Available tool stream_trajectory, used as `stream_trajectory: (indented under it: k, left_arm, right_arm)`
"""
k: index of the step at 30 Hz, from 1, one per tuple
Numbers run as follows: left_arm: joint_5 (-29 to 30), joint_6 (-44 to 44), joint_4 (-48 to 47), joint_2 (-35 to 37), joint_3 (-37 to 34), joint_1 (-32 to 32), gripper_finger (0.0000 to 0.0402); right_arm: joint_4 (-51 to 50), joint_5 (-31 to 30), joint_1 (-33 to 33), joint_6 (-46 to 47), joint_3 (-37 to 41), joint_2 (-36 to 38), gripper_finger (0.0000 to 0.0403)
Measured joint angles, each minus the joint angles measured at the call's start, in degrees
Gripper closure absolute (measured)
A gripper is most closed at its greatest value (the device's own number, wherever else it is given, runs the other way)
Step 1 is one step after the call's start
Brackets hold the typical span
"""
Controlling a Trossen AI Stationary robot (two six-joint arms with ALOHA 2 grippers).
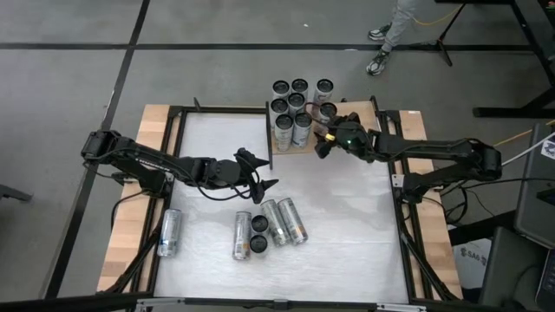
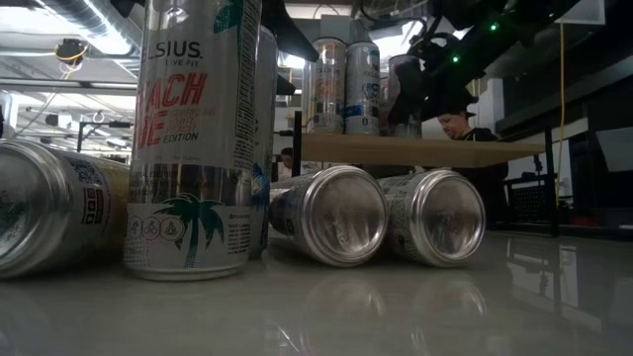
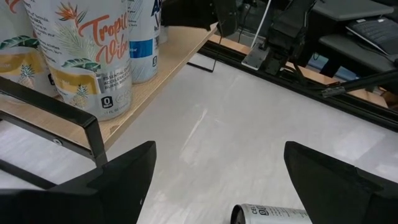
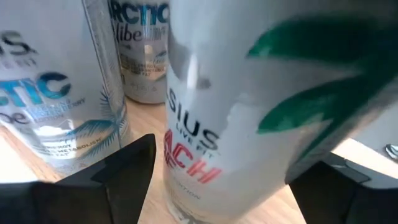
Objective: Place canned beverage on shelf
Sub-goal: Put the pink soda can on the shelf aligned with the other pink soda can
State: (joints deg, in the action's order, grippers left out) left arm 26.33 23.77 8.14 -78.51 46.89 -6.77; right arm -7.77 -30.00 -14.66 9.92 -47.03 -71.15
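The left gripper (image 1: 263, 173) reaches toward the middle with its 2 fingers wide apart. The right gripper (image 1: 323, 139) reaches far forward, fingers partly apart.

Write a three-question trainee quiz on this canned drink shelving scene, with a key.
1. True or false: the right tool holds a can at the shelf.
2. Which is the left tool doing? A) gripping a can B) open and empty above the table C) resting on the shelf
3. Fill in: the cans on the shelf stand ____.

Key: 1 false; 2 B; 3 upright
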Motion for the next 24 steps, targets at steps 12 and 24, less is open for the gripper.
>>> stream_trajectory:
  k: [12, 24]
  left_arm:
    - [0.0, 0.0, 0.0, 0.0, 0.0, 0.0, 0.0052]
    - [0.0, 0.0, 0.0, 0.0, 0.0, 0.0, 0.0052]
  right_arm:
    - [-4.8, 1.4, 0.0, 0.1, 0.0, 7.1, 0.0079]
    - [-10.6, 8.3, 0.0, 3.4, -0.1, 13.3, 0.0079]
